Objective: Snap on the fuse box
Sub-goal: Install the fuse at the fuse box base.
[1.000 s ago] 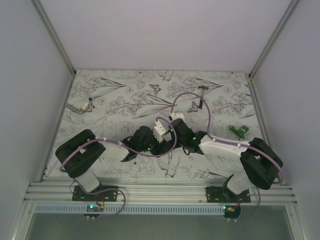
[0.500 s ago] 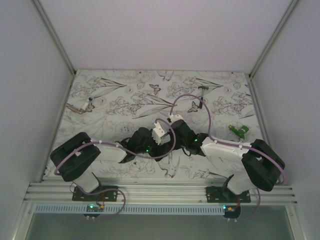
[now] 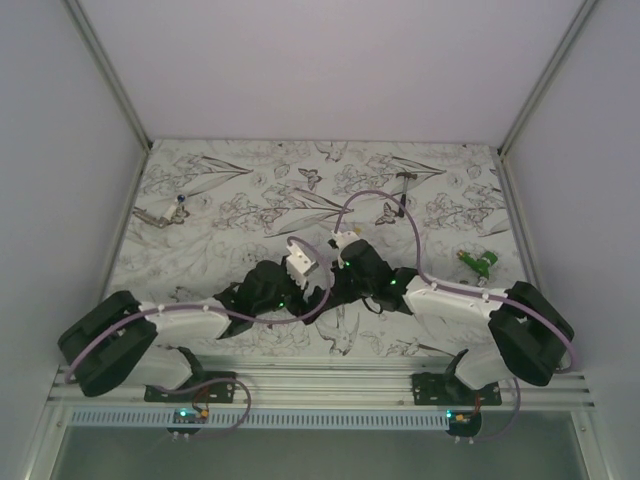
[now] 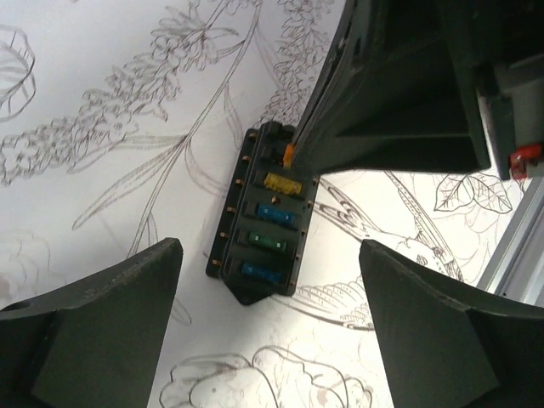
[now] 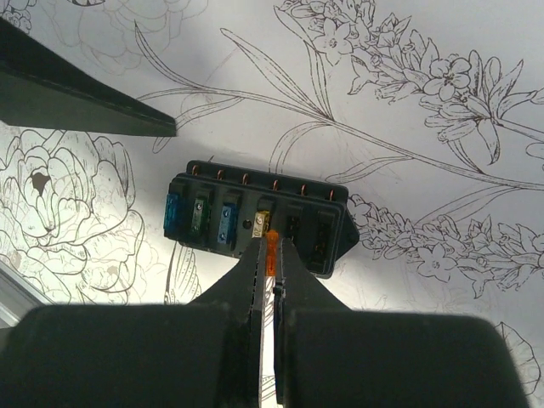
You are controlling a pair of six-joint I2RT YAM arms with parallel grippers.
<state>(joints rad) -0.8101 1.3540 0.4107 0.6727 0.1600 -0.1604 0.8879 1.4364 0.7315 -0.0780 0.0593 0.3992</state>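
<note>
Well, the bench w/ its floral cloth filled the middle of the top view. The left arm and right arm met near its centre, so the fuse box was hidden from above.

In the left wrist view the left claw stood wide, one finger at lower left and the other at lower right. The fuse box lay flat on the cloth btwn them, touching neither.

The right claw was pinched narrow on a small orange fuse. The fuse sat right at the box's top face, approx at an empty slot beside the yellow fuse.

Risks, as I judged them:
- W/ nothing bracing the box, an off-centre push could've tipped it or skidded it across the cloth.
- If the fuse was tilted or off the slot, its blades could've caught the rim and bent.
- Or it could've slid back up in the grip instead of seating.

Whether it had entered the slot, I couldn't tell.
</note>
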